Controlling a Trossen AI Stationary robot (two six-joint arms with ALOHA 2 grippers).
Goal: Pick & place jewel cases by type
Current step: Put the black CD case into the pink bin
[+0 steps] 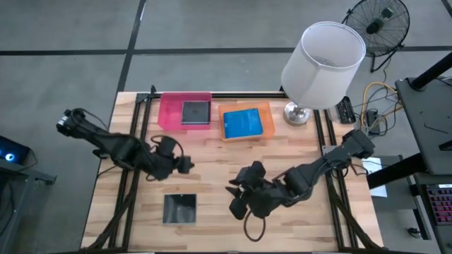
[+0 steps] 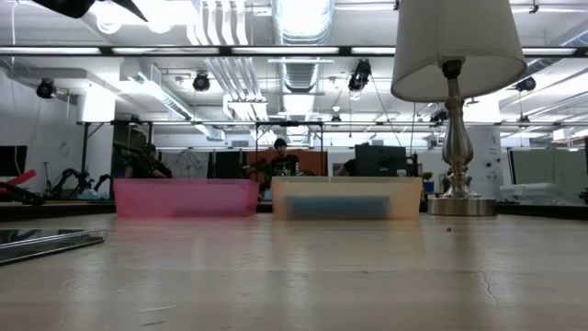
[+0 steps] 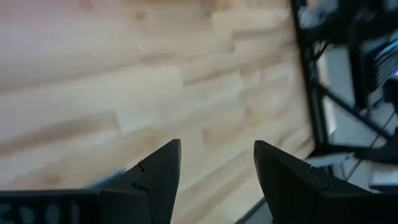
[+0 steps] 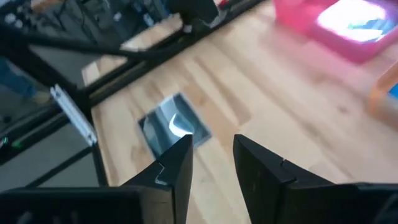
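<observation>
Right gripper (image 4: 211,163) jaws parted, empty, above the desk (image 1: 212,183); the dark square jewel case (image 4: 173,126) lies flat just ahead, edges square to the desk. Left gripper (image 3: 217,168) jaws released too.

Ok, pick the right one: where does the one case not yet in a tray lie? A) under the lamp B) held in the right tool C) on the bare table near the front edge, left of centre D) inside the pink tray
C: the dark case lies flat on the wooden table, apart from both trays and both tools.
</observation>
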